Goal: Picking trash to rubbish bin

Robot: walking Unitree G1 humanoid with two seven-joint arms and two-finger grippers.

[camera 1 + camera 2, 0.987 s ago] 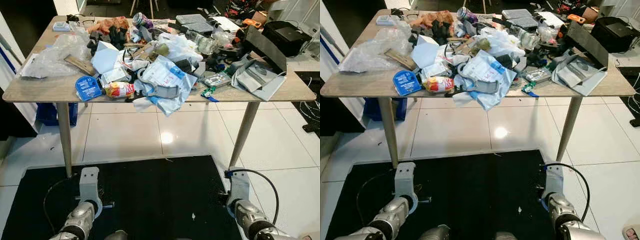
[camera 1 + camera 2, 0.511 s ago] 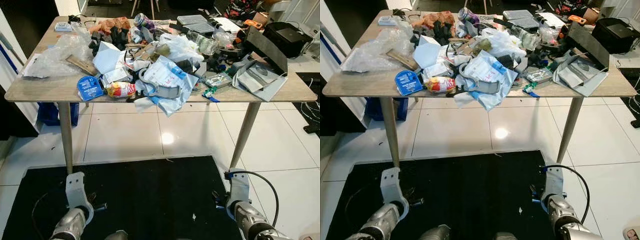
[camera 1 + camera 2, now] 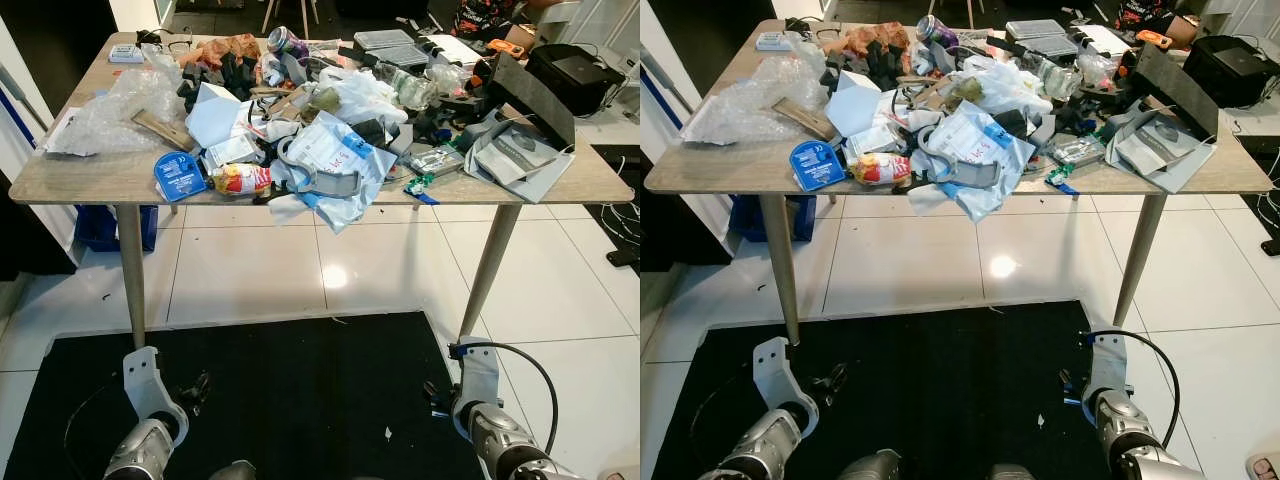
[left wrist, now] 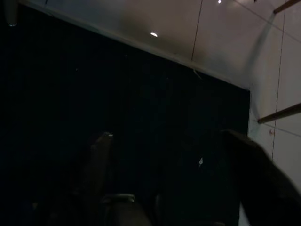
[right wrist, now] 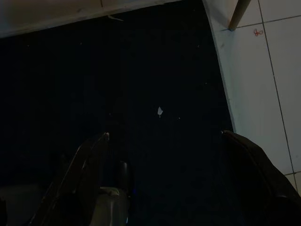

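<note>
Light blue plastic mailer overhangs the table's near edge; both released hands, left hand and right hand, could drag it off.

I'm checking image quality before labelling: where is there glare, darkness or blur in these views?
Left eye view: sharp, with a bright glare spot on the floor tiles under the table. Right eye view: likewise sharp, same glare. Left wrist view: very dark, its fingers barely made out over the black mat. Right wrist view: dim, but a white speck shows on the mat.
</note>
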